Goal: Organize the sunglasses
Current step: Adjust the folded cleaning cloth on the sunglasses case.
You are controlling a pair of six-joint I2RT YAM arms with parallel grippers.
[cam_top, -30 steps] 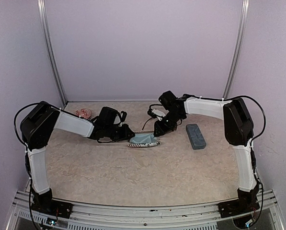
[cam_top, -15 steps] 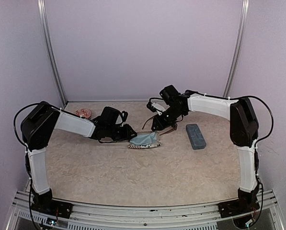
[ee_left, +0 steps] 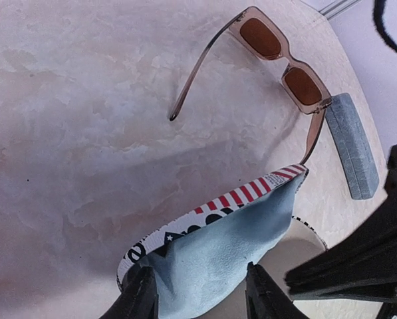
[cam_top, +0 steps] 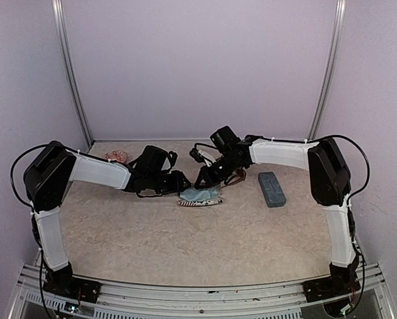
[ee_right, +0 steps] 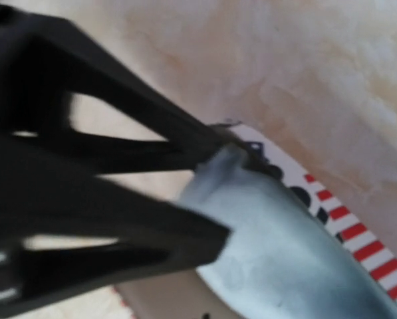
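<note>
Your top view looks down from behind across the whole table (cam_top: 185,246). Your 2 wrist views sit low and close, sharing the striped pouch (ee_left: 218,252); left faces the sunglasses (ee_left: 286,62).

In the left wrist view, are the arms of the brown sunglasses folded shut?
No, both arms of the brown sunglasses stand unfolded, spread out over the table.

Soft, even light from above; faint shadows on the pale surface (cam_top: 185,232). Left wrist view is sharp, with one broad grey shadow. Right wrist view is slightly soft, the right pincer (ee_right: 215,199) clearly outlined.
</note>
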